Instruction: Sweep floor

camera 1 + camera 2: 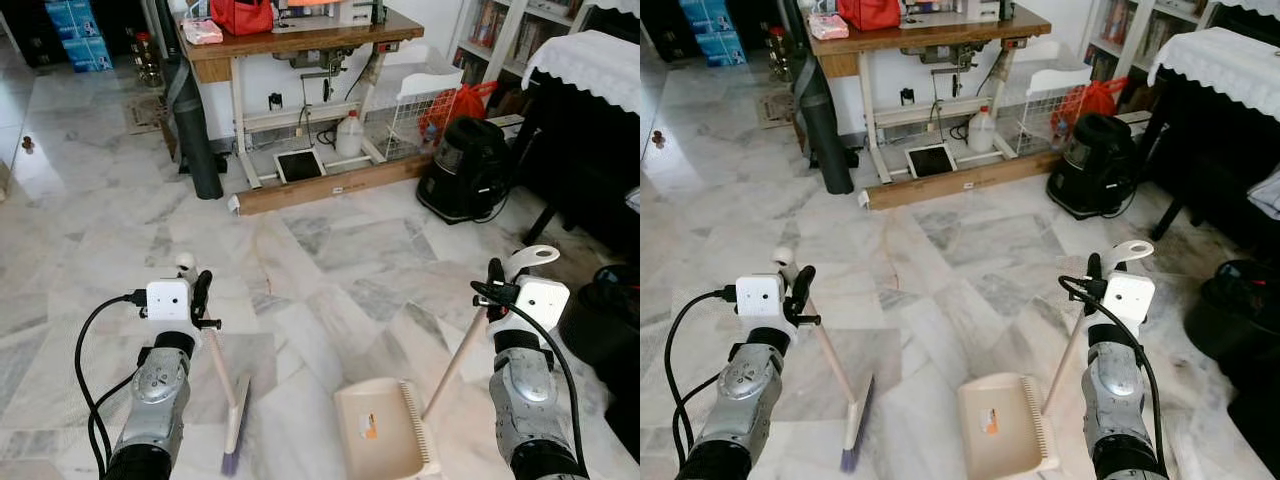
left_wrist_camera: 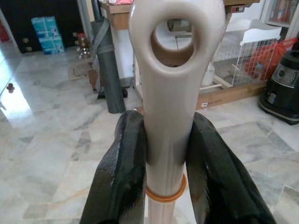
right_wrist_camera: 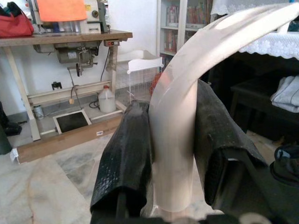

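My left gripper (image 1: pixel 203 297) is shut on the beige broom handle (image 2: pixel 169 102) near its looped top. The broom (image 1: pixel 234 422) slants down to its bristle head on the marble floor between my arms. Held by my right gripper (image 1: pixel 495 280), shut on its curved top, is the beige dustpan handle (image 3: pixel 180 121). The dustpan (image 1: pixel 383 430) rests flat on the floor just right of the broom head, its comb edge on the right side.
Ahead stands a sewing table (image 1: pixel 300 45) with a plastic jug (image 1: pixel 349 135) and cardboard box under it. A black vacuum (image 1: pixel 467 170) and wire rack (image 1: pixel 425 110) sit right of it. A dark draped table (image 1: pixel 585 110) and a black bin (image 1: pixel 605 315) lie at right.
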`<state>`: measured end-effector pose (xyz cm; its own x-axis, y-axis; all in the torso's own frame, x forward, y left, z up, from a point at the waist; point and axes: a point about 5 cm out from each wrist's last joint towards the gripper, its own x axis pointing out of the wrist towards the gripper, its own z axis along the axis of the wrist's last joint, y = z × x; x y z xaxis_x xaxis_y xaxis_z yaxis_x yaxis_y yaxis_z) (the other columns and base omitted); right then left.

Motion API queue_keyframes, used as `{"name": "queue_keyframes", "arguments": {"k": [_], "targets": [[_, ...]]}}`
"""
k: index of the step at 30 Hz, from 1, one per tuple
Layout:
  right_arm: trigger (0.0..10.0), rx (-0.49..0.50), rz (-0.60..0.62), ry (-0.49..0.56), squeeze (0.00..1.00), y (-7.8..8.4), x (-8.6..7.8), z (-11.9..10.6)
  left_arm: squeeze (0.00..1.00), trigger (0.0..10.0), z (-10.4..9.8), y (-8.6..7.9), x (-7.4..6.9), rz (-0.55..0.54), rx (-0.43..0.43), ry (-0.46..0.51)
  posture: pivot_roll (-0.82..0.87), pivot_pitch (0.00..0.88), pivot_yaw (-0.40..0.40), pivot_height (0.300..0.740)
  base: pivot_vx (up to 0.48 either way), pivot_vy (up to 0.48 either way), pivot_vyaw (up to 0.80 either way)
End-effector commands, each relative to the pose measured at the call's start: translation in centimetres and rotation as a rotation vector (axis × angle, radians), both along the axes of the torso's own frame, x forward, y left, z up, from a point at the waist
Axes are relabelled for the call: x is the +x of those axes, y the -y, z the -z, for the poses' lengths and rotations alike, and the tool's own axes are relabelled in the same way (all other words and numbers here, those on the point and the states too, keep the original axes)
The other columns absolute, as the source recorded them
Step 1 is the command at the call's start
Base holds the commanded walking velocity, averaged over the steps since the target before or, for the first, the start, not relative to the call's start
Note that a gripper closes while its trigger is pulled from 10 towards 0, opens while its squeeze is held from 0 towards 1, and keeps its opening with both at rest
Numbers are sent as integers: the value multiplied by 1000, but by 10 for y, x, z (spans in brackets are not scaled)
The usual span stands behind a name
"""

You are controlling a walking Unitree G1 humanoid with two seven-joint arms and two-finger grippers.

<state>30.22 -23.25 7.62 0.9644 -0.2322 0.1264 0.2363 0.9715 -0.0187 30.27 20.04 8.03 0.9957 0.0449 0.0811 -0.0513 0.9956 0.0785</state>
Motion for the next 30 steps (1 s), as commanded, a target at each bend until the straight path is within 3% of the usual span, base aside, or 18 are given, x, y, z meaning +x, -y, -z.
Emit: {"name": "queue_keyframes", "arguments": {"k": [1, 30], "targets": [[10000, -13, 2, 23, 0, 3, 3, -7, 0, 10000, -9, 0, 4, 4, 17, 43, -28, 0, 5, 740, 0, 0, -788], [10000, -23, 5, 26, 0, 4, 3, -8, 0, 10000, -11, -1, 4, 4, 19, 51, -29, 0, 4, 740, 0, 0, -786]]}}
